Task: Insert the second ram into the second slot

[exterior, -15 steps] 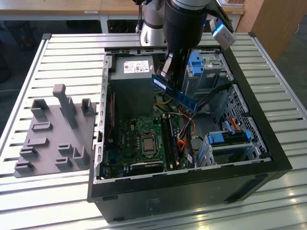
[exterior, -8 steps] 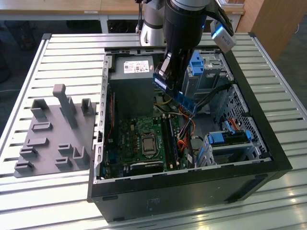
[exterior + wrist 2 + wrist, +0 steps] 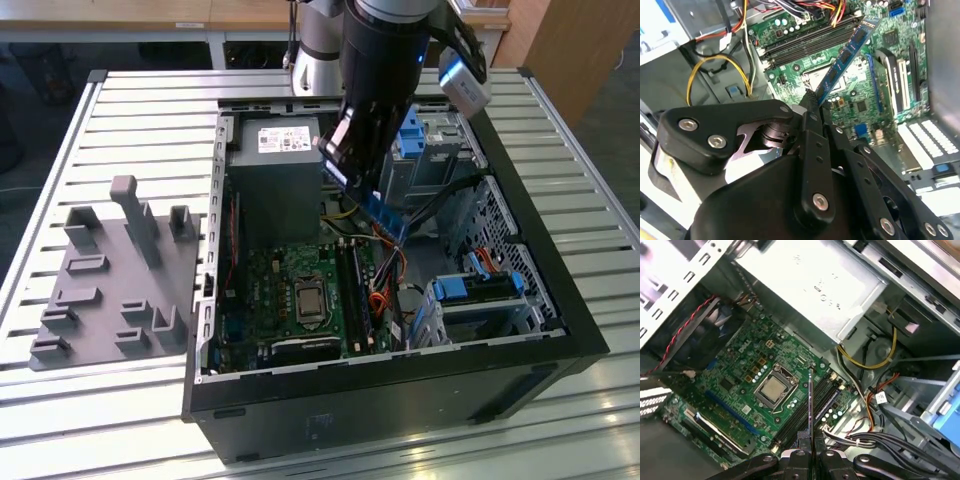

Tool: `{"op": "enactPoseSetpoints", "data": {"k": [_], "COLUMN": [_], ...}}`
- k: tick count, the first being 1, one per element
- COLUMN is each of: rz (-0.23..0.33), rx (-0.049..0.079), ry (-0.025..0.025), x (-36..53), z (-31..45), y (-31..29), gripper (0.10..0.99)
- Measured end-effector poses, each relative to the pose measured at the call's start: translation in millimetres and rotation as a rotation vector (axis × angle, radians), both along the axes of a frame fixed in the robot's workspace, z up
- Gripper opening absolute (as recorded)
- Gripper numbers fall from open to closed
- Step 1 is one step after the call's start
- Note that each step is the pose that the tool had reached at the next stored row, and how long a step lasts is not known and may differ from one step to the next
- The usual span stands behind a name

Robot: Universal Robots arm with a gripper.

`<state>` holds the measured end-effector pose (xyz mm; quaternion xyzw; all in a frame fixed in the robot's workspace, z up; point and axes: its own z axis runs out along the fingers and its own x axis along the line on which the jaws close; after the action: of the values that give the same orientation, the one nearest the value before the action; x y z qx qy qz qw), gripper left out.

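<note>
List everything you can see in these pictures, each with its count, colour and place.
Table: one, silver, slatted, under everything.
Computer case: one, black, open, on the table.
Motherboard: one, green, on the case floor.
Power supply: one, grey, inside the case.
Drive brackets: two, bright blue, case side at the exterior view's right.
Fixture plate: one, grey, on the table at the exterior view's left.
Second ram: one, blue, above the motherboard.
Arm: one, dark, over the case.
Tool: one, black, shut on the second ram.
</note>
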<state>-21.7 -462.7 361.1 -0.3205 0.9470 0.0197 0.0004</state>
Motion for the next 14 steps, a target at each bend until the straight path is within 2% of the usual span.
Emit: {"op": "enactPoseSetpoints", "data": {"k": [14], "rz": [-0.213], "rx": [-0.001], "ry": [-0.0001], "x": [0.0], "z": [-2.1], "y": [0.2], "gripper": [0.137]}}
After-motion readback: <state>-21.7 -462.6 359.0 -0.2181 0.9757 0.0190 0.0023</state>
